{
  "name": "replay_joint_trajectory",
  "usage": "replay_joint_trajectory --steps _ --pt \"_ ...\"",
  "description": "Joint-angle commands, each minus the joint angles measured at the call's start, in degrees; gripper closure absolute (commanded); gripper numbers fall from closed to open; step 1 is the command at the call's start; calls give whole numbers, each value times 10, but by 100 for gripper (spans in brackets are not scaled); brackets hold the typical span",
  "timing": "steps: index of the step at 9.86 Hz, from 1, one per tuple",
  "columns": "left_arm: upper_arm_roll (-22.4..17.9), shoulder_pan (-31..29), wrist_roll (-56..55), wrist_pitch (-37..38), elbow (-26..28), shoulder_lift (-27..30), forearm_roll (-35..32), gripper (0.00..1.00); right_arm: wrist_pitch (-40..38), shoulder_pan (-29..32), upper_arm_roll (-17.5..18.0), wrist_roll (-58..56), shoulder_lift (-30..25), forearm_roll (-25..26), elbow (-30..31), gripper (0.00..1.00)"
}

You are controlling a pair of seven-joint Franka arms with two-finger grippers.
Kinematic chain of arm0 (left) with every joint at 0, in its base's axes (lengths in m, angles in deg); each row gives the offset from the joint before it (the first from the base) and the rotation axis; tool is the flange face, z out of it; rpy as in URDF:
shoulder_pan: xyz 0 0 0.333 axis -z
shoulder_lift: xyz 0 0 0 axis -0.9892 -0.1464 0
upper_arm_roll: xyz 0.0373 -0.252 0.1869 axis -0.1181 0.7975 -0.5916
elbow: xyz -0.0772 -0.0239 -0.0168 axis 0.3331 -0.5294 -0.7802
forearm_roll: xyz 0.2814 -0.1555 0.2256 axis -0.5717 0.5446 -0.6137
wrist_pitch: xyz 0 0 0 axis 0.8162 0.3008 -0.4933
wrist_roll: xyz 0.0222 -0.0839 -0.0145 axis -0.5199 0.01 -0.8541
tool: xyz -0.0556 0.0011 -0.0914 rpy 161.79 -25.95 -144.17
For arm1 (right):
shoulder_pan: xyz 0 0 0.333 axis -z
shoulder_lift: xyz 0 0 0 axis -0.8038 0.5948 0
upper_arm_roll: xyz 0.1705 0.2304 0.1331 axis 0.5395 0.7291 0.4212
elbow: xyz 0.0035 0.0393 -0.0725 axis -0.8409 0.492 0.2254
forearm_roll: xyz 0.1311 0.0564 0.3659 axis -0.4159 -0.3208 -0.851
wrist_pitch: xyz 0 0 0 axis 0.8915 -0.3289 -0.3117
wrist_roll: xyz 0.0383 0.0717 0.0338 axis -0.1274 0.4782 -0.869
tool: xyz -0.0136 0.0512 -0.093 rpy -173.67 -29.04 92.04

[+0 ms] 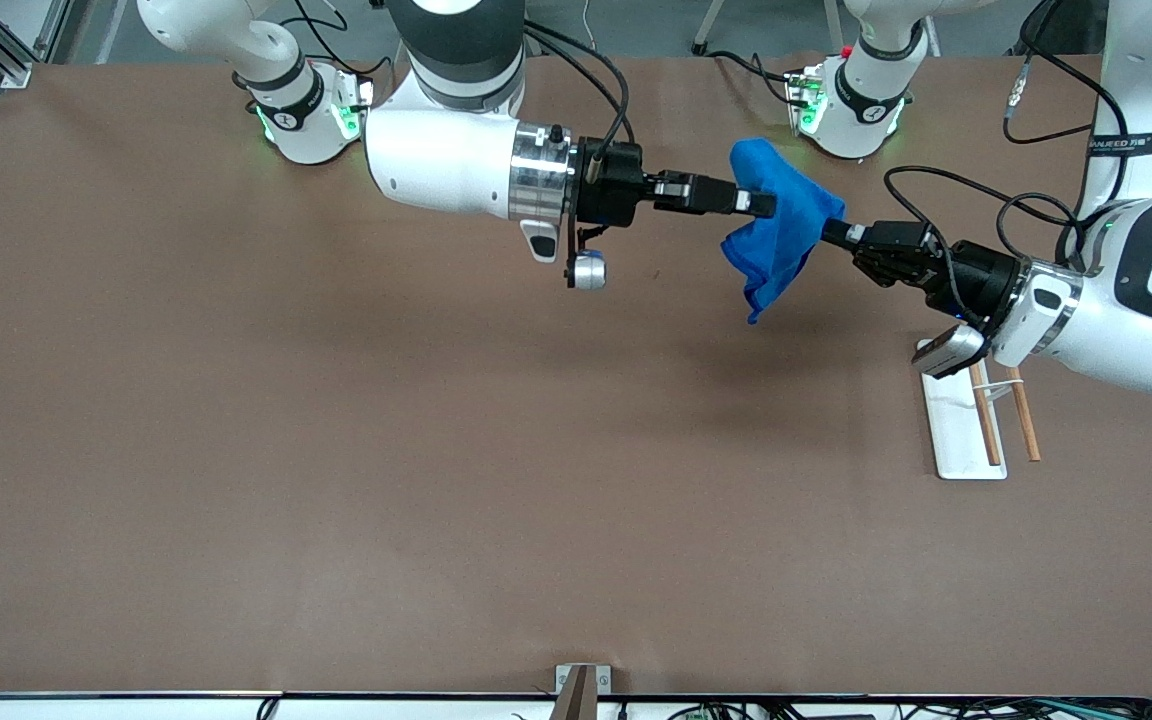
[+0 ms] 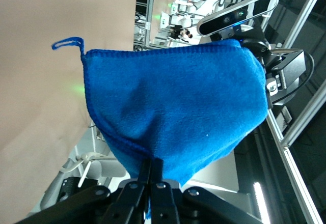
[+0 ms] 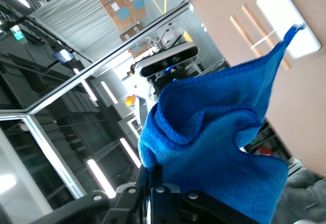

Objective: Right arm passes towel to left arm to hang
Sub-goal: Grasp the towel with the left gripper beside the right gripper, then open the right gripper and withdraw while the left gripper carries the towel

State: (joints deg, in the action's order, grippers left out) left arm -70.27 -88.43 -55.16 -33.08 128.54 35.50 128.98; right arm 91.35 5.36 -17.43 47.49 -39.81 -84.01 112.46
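Above the tabletop (image 1: 336,450), between the two arms, you see the towel (image 1: 779,225) in the air, grasped from both ends: the right gripper (image 1: 764,205) has its jaws clenched on one edge, and the left gripper (image 1: 829,232) is pinched on the opposite edge. If one arm pulls away before the other lets go, the cloth can stretch or slip from a thin grip and fall. The towel hangs bunched, its long axis running down toward the front camera, with the thread loop (image 2: 68,42) at a free corner. The white tray (image 1: 961,435) with rods lies under the left arm.
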Motion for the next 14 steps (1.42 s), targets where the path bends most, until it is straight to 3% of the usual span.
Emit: replay_joint_trajectory --steps 1,3,5,7,10,12,14 --pt "-1 5 5 -20 -21 -9 -54 100 -19 16 -2 2 2 65 20 2" --pt "-1 4 5 -22 -63 -10 -117 100 -23 41 -3 2 -12 160 59 0" --pt "-1 3 6 -26 -100 -9 -185 100 -67 79 -10 2 -56 337 128 0" --pt "-2 1 6 -28 -144 -8 -268 100 -194 135 -24 15 -81 515 131 0" --pt "2 2 9 -81 -153 19 -425 100 -264 191 -29 83 -110 800 130 0" --pt "-1 0 6 -128 -149 32 -466 100 -287 259 -25 80 -131 892 127 0" --pt "-2 -4 -16 -164 -131 45 -527 100 -331 342 -25 1 -154 923 124 0"
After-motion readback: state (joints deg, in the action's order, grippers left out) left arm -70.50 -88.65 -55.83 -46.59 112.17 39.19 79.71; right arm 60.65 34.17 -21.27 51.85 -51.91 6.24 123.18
